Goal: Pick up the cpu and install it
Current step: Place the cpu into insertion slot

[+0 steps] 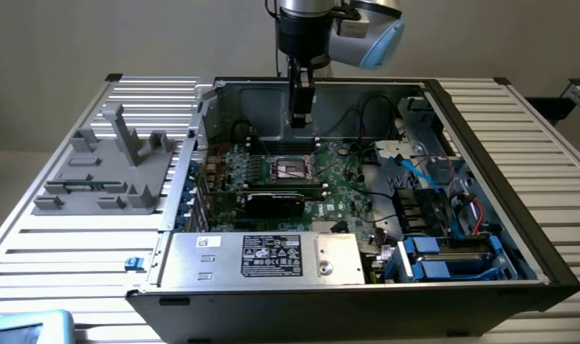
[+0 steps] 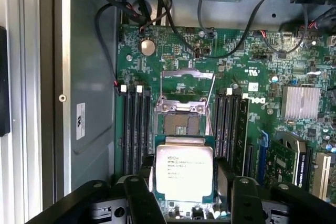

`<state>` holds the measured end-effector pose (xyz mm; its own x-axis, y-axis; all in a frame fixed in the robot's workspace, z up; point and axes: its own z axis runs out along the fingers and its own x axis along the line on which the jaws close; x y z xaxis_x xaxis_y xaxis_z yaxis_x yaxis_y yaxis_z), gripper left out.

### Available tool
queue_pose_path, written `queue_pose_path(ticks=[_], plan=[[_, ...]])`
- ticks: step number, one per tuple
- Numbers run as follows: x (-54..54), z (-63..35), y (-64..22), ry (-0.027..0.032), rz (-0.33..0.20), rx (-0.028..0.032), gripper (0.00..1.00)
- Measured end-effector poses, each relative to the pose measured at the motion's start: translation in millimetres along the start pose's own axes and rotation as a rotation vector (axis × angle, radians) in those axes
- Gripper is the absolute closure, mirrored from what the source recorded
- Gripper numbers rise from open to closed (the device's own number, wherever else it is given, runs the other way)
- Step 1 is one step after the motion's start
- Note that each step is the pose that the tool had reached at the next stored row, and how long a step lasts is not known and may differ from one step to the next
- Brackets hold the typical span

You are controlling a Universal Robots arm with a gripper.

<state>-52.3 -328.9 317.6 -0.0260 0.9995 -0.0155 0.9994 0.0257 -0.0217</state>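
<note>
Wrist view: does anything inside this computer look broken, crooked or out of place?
Nothing stands out. The cpu sits straight in the gripper above the motherboard. The socket is empty with its metal frame lifted open, which suits a chip going in. Black cables loop loosely, none across the socket.

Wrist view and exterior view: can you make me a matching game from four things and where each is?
Things:
1 cpu
2 CPU socket
3 grey fixture block
4 power supply

Places:
A on the slatted table, beside the computer case
B held in the gripper
C on the motherboard, open
D inside the case, bearing a black label

Pairs: 1-B; 2-C; 3-A; 4-D
</note>
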Motion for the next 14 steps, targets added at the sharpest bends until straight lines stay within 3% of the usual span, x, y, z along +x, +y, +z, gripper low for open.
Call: queue_pose_path(ticks=[4, 14], plan=[[-0.3, 1.6, 0.1, -0.0053, 0.000, 0.0003, 0.45], [-5.6, 4.5, -0.4, -0.0050, 0.000, 0.0001, 0.45]])
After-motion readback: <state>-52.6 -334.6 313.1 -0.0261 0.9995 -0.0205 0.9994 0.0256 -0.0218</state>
